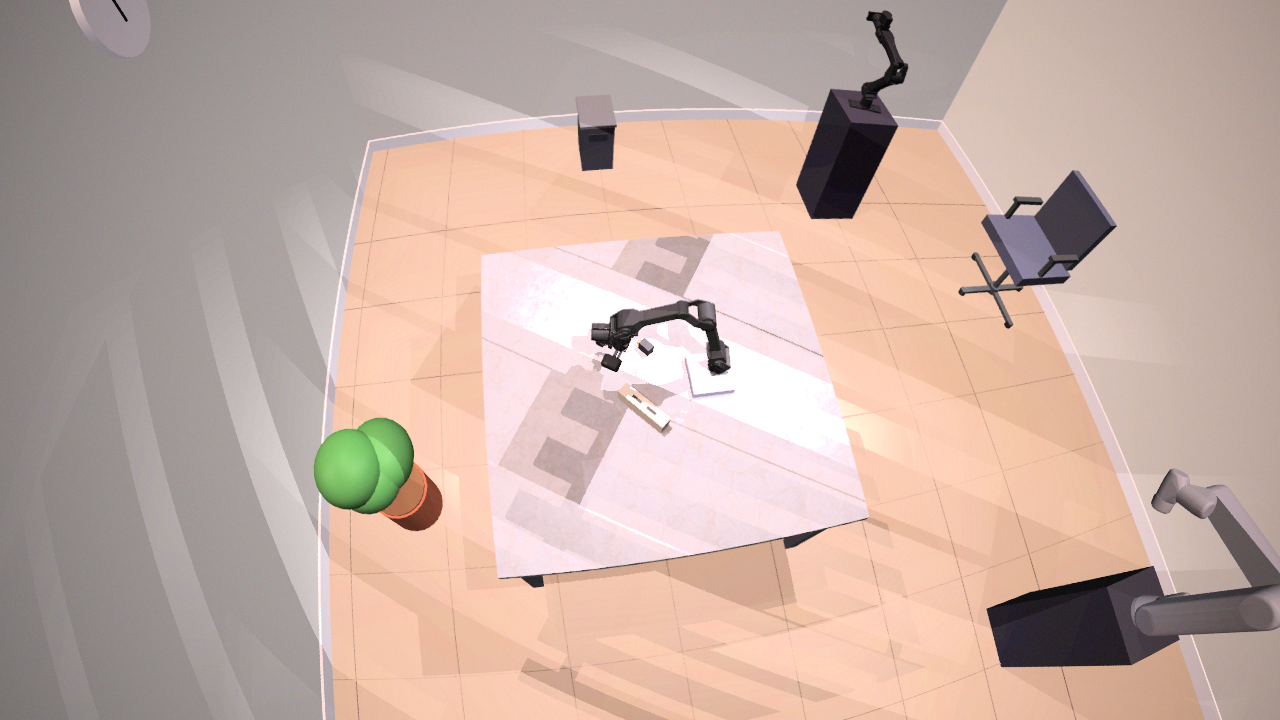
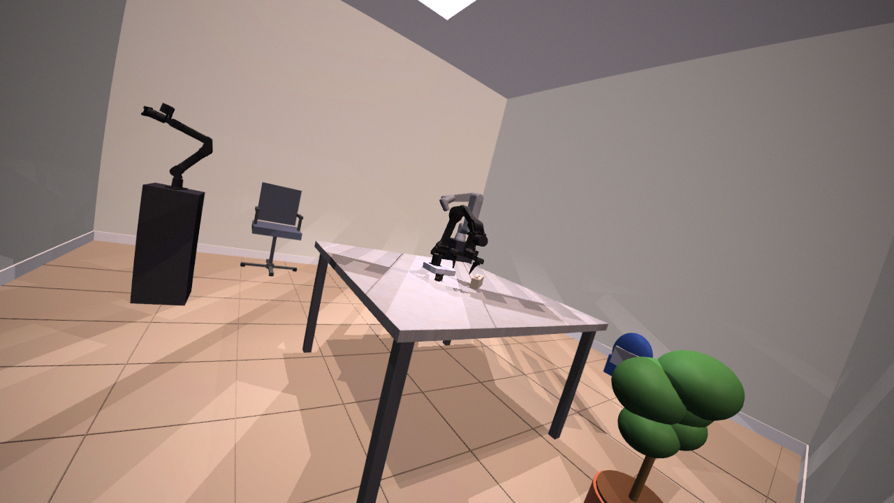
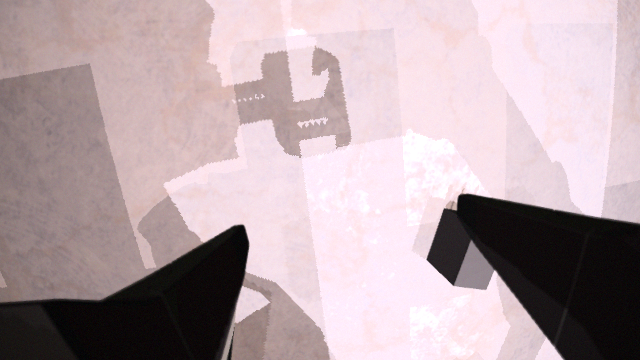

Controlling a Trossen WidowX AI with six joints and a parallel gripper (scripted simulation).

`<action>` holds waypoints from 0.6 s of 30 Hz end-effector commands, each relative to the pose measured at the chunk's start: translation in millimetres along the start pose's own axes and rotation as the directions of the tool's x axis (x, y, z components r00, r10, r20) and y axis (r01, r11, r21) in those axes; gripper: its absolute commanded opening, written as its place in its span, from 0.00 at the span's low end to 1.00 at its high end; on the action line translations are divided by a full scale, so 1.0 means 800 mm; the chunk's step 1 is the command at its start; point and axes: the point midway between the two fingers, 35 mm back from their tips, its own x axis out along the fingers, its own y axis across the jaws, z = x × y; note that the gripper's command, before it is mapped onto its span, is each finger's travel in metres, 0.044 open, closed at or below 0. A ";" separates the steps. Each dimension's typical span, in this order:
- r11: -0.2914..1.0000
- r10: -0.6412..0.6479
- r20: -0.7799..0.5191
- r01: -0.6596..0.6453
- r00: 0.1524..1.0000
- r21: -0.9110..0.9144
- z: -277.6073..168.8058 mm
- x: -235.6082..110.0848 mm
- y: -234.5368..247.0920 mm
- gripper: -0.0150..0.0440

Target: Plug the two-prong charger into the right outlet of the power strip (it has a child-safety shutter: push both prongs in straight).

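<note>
The charger (image 1: 645, 346) (image 2: 438, 277) (image 3: 447, 247) is a small dark block with a grey side, lying on the table. In the wrist view it is partly hidden behind the right finger, and its prongs cannot be made out clearly. The cream power strip (image 1: 660, 420) (image 2: 476, 282) lies on the table with two dark outlets on top, apart from the charger; I cannot make it out in the wrist view. My gripper (image 1: 621, 350) (image 2: 464, 269) (image 3: 352, 220) is open and empty, above the table, with the charger off to the side of its right finger.
A white slab (image 1: 713, 387) (image 2: 429, 267) lies at my arm's base on the table (image 1: 760, 474) (image 2: 431, 312). Beyond the table stand a potted plant (image 1: 362, 465) (image 2: 678, 394), a chair (image 1: 1029, 246) (image 2: 279, 206) and pedestals with other arms. Patchy shadows cross the table top.
</note>
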 end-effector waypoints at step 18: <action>0.957 0.083 -0.148 -0.038 0.986 0.286 -0.062 0.023 -0.104 1.00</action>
